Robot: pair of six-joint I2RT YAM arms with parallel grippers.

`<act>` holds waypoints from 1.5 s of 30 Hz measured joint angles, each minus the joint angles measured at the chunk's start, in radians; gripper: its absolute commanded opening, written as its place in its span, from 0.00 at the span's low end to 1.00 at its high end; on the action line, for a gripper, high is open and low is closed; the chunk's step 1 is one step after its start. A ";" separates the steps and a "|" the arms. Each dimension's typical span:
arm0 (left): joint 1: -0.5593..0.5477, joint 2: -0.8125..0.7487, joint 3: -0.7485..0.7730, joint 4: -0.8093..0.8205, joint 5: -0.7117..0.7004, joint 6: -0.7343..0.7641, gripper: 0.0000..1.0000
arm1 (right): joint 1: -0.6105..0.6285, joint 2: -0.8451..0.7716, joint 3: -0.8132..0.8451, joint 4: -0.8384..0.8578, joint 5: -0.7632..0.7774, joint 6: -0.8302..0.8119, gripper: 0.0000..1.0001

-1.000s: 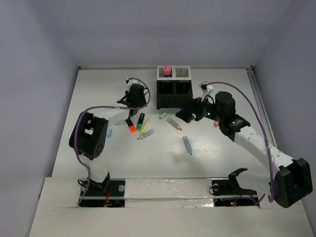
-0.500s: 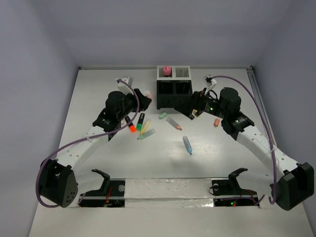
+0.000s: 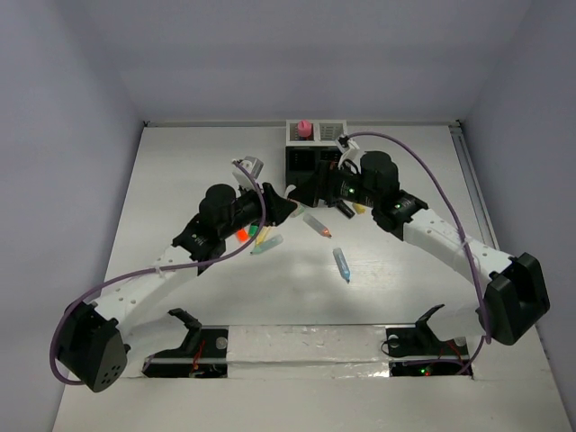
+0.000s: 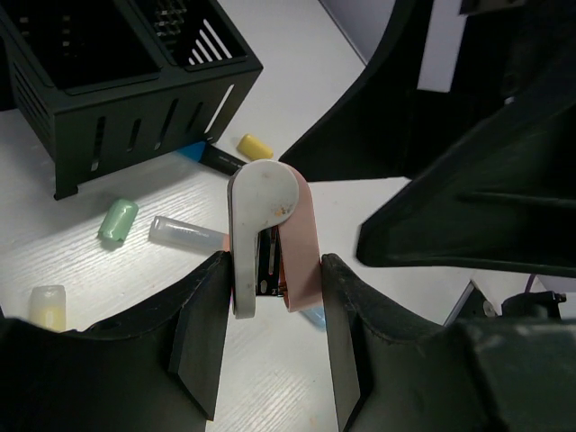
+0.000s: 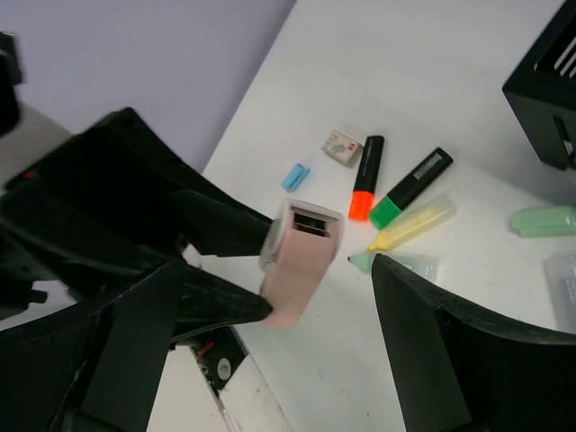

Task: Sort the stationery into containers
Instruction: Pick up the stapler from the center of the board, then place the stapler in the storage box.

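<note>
gripping a pink-and-white dispenser, the left tool holds it just before the wide-open right tool.

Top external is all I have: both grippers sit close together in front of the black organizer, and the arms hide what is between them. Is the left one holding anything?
Observer: Yes. The left wrist view shows the left gripper shut on a pink item with a grey-white top.
Operator: Has the right one got it too?
Observer: No. The right wrist view shows the right gripper open, its fingers wide on either side of the item and clear of it.
Operator: Anything hidden under the left arm?
Observer: A light blue cap and a small grey square piece, lying beside the orange-tipped marker.
</note>
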 measured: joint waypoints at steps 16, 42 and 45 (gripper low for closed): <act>-0.075 -0.034 0.000 0.002 -0.027 0.029 0.00 | 0.030 0.040 -0.001 -0.011 0.056 0.066 0.56; -0.096 -0.314 0.089 -0.318 -0.304 0.118 0.99 | -0.011 0.227 0.246 -0.008 0.320 -0.078 0.00; -0.096 -0.357 0.115 -0.365 -0.372 0.158 0.99 | -0.013 0.292 0.300 0.003 0.369 -0.127 0.00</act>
